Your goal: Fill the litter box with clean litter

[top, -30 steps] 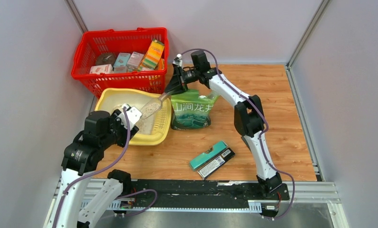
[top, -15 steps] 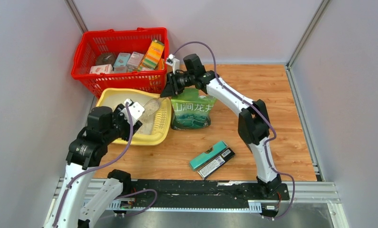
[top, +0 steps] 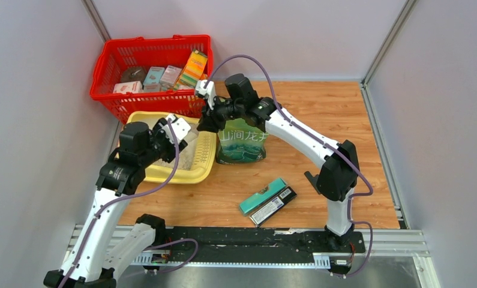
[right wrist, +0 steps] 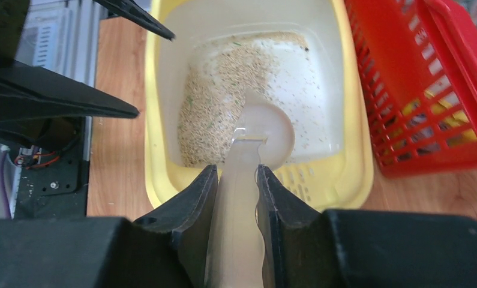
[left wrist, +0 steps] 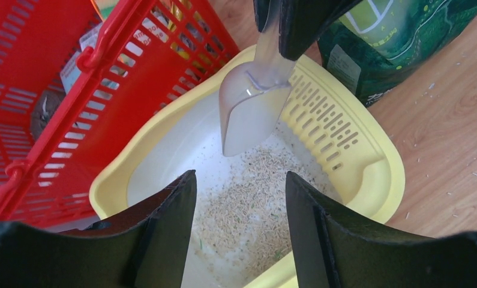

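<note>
Scoop [left wrist: 248, 108], gripped by the outstretched right hand [right wrist: 236, 174], tilts over litter box [top: 207, 150]; left hand [left wrist: 240, 177] apparently released.

place: robot lab cell | cues: grey partition walls [top: 32, 90], arm mounting rail [top: 254, 238]

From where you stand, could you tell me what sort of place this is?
Probably a robot lab booth, not a home: grey partition walls enclose a wood-look table, two arms are bolted to a rail, and the litter box and red basket look like staged props.
</note>
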